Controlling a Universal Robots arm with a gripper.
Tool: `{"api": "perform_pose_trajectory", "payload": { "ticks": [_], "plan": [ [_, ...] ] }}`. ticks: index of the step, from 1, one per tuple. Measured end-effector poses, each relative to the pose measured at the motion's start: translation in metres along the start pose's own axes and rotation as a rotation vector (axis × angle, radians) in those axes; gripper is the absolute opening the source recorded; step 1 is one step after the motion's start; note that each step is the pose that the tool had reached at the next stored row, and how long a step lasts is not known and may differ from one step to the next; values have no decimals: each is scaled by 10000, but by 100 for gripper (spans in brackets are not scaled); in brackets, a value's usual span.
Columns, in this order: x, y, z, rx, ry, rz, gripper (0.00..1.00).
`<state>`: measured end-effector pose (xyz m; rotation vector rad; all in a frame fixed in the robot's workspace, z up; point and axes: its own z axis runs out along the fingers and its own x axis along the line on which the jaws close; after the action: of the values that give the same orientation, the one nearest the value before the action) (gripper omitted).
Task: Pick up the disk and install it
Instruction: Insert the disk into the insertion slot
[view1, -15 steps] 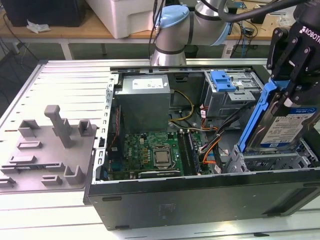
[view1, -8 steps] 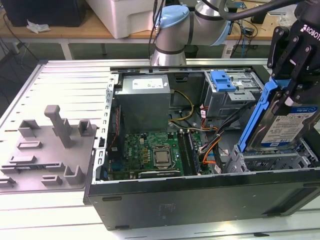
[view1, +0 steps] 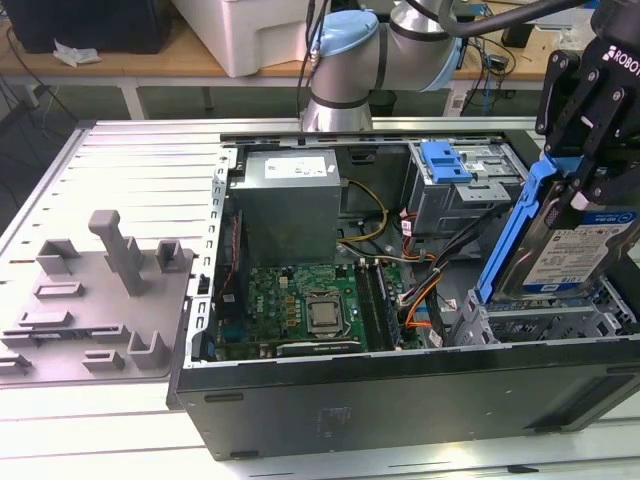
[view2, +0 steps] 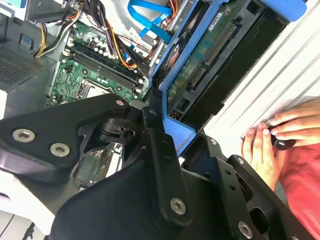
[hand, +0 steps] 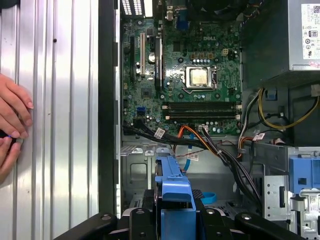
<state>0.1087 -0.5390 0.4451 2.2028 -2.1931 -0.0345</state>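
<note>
The disk (view1: 583, 252) is a silver drive with a white and blue label in a blue plastic carrier. It hangs steeply tilted over the drive cage (view1: 545, 322) at the exterior view's right end of the open computer case. My gripper (view1: 588, 185) is shut on its upper part, black fingers clamping the carrier from both sides. In the second wrist view the disk (view2: 207, 62) shows its green circuit-board underside, with the gripper (view2: 181, 136) clamped on the carrier's blue end. In the first wrist view the carrier's blue edge (hand: 172, 186) sticks out between the gripper (hand: 172, 216) fingers, above the cage.
The open case holds a motherboard (view1: 300, 300), a grey power supply (view1: 285, 200), loose cables (view1: 425, 290) and another blue carrier (view1: 445, 160) in a bay behind. A grey fixture (view1: 100, 290) lies at the exterior view's left. A person's hand (hand: 12, 117) rests on the ribbed table.
</note>
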Motion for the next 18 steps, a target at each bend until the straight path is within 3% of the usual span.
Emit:
{"api": "perform_pose_trajectory", "payload": {
  "ticks": [18],
  "plan": [
    [0,0,-4,-2,-9,232,37]
  ]
}}
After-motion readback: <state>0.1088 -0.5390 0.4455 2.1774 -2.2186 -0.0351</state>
